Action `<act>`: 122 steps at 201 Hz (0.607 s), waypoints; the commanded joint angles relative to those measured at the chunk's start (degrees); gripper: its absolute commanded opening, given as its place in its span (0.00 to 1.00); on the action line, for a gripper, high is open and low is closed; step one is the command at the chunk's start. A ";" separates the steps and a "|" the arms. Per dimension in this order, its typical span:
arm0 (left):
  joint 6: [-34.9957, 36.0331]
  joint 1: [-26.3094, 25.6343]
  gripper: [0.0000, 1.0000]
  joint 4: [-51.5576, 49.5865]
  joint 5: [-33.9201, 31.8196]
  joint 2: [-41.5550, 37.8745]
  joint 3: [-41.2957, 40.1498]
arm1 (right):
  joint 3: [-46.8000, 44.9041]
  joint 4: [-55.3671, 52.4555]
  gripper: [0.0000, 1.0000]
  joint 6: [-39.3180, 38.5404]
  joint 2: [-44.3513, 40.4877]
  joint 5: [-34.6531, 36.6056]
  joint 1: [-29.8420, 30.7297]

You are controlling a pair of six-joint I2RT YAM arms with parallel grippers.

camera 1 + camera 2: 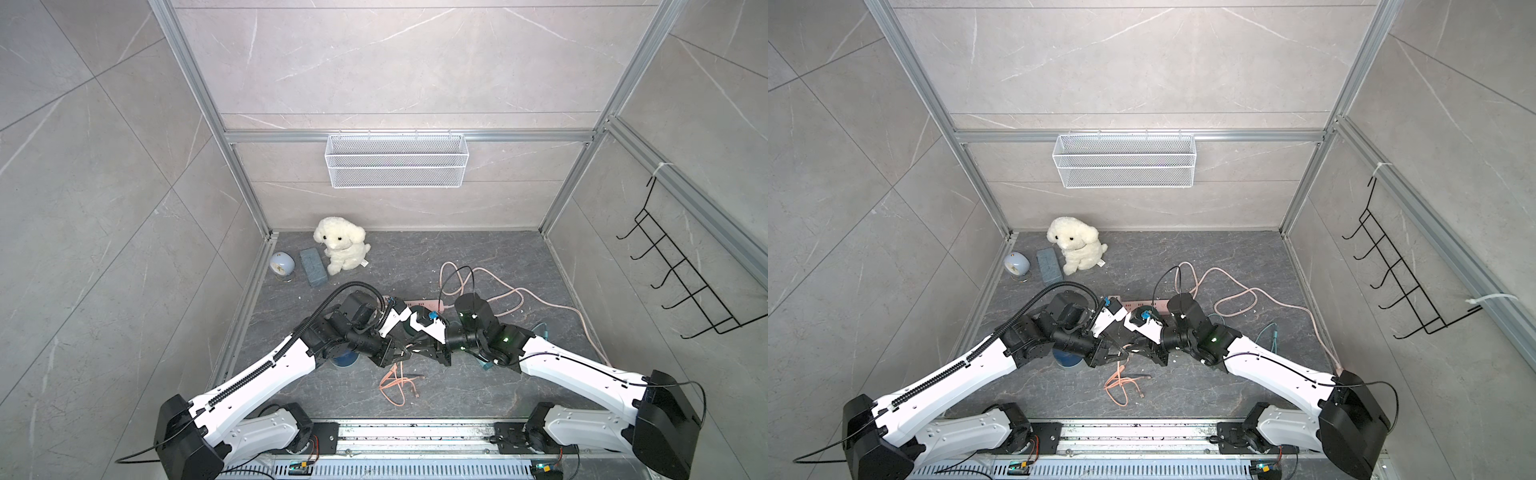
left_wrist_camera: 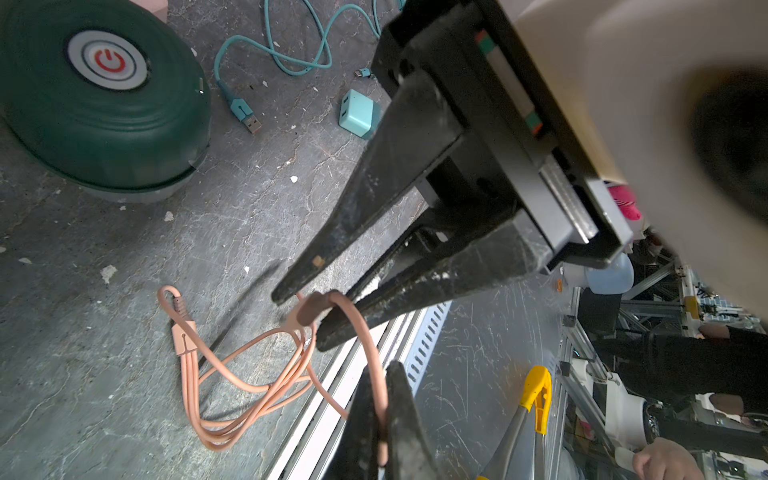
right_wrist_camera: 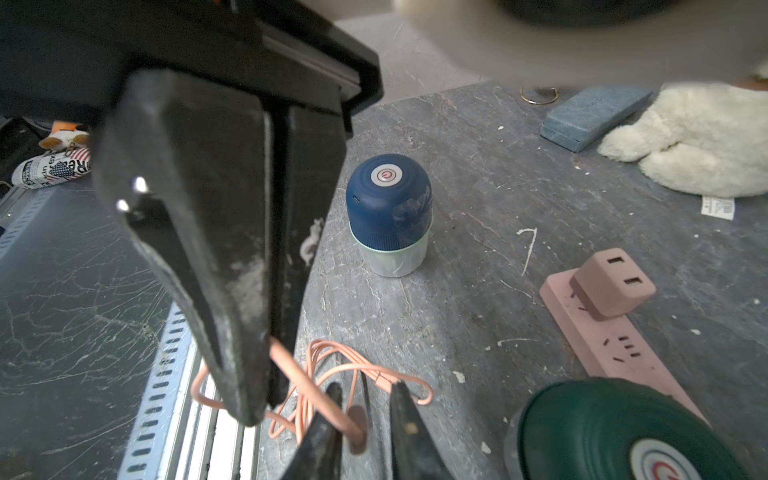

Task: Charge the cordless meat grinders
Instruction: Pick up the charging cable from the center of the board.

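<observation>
The dark green grinder (image 2: 104,124) (image 3: 602,436) sits on the grey floor right beside both grippers. The navy grinder (image 3: 388,199) (image 1: 343,359) stands upright further left, partly under my left arm. My left gripper (image 2: 380,374) (image 3: 262,411) is shut on a peach charging cable (image 2: 249,374) (image 3: 332,361), holding a short stretch of it off the floor. My right gripper (image 3: 365,388) (image 2: 297,322) stands open, its fingers on either side of that cable's plug end. In both top views the two grippers meet tip to tip above the cable coil (image 1: 395,386) (image 1: 1121,386).
A pink power strip (image 3: 615,345) carrying a pink plug cube (image 3: 611,286) lies behind the green grinder. A teal cube (image 2: 357,112) and teal cable (image 2: 291,62) lie to the right. Plush dog (image 1: 340,249), blue case (image 1: 313,266) and pale ball (image 1: 282,264) sit at the back left.
</observation>
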 commanded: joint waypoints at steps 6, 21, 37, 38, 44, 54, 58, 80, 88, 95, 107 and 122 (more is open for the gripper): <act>1.00 0.42 0.00 -0.41 0.91 -0.76 3.21 | 3.41 -3.20 0.10 1.54 1.36 -2.84 -0.08; 1.25 0.42 0.00 -0.34 0.44 -0.81 3.60 | 4.10 -3.72 0.09 2.78 1.32 -2.91 -0.37; 1.27 0.42 0.15 -0.57 -1.83 -1.21 4.08 | 4.45 -3.95 0.08 3.77 0.75 -3.92 -1.12; 1.29 0.42 0.16 -0.57 -2.01 -1.20 4.16 | 4.50 -3.93 0.08 3.89 0.74 -4.00 -1.20; 1.25 0.42 0.27 -0.71 -3.21 -1.50 4.33 | 4.62 -3.76 0.08 4.67 0.52 -4.62 -1.78; 1.17 0.42 0.46 -0.48 -4.81 -2.22 4.65 | 4.75 -3.24 0.08 5.74 0.18 -6.14 -2.66; 1.14 0.42 0.50 -0.30 -5.39 -2.65 4.72 | 4.66 -2.56 0.07 6.24 -0.05 -6.37 -2.97; 1.31 0.51 0.71 1.73 -7.97 -5.39 4.34 | 2.74 2.69 0.07 7.45 -2.41 -6.64 -4.07; 1.46 0.59 0.74 2.53 -8.02 -6.49 4.24 | 1.83 5.21 0.07 8.09 -3.36 -7.41 -4.63; 1.72 0.60 0.76 2.68 -8.36 -7.22 4.38 | 1.49 6.96 0.07 9.20 -3.85 -8.26 -5.22; 2.47 0.68 0.78 1.93 -10.11 -8.29 4.75 | 1.69 9.77 0.07 11.92 -3.80 -11.44 -6.66; 3.51 1.30 0.79 1.25 -12.93 -10.09 4.65 | 1.87 15.09 0.07 17.64 -2.83 -16.29 -8.95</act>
